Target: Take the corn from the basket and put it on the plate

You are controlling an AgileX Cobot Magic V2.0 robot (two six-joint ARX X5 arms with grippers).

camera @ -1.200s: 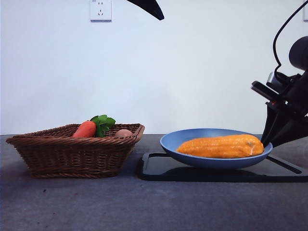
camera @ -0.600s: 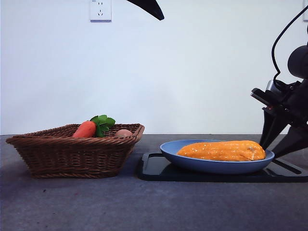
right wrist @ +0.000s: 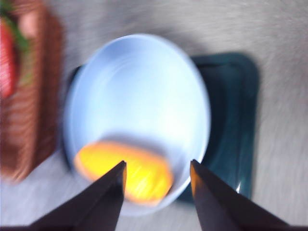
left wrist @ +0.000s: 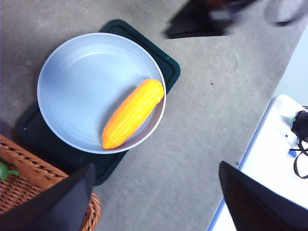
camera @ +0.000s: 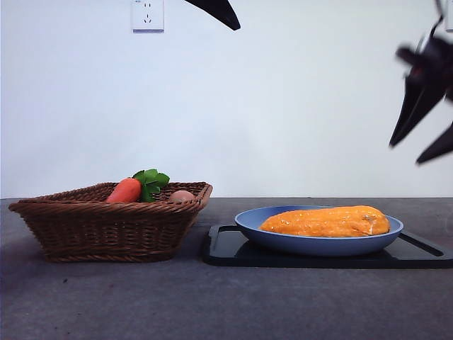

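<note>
Corn (camera: 327, 222): orange-yellow, bumpy kernel texture. Plate (camera: 255, 225): light blue, plain. Tray (camera: 226, 249): glossy black. Basket (camera: 106, 227): brown woven wicker, braided rim. Carrot (camera: 125, 190): red-orange, green leaves. Table (camera: 212, 301): dark grey. Wall (camera: 283, 99): white.

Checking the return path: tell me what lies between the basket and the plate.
In the front view, only bare grey table and the near edge of the black tray under the plate separate it from the basket. The corn lies on the plate.

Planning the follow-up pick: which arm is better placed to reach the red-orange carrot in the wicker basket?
Left, likely: its wrist view shows the brown wicker basket beside its open left gripper. The open right gripper hangs above and just right of the light-blue plate.
</note>
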